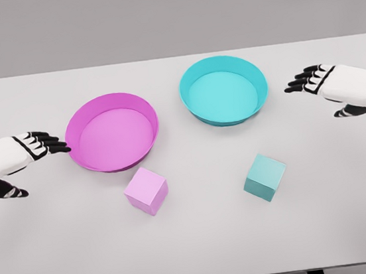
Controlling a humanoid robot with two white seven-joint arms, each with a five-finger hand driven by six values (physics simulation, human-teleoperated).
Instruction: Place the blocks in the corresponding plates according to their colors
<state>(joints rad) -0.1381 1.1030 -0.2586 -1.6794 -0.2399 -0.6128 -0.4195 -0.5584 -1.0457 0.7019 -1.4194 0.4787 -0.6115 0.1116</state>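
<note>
A pink block (146, 190) lies on the table just in front of the pink plate (108, 103). A teal block (265, 177) sits to its right, in front of the teal plate (221, 65). Both plates hold nothing. My left hand (38, 155) hovers at the left, its fingers (54, 146) spread and pointing at the pink plate's left rim, holding nothing. My right hand (321, 90) floats at the right of the teal plate, fingers (300, 81) stretched out and apart from the rim, also holding nothing.
The white table (197, 249) spans the view, its front edge near the bottom and its far edge behind the plates. Two dark table legs show under the front edge.
</note>
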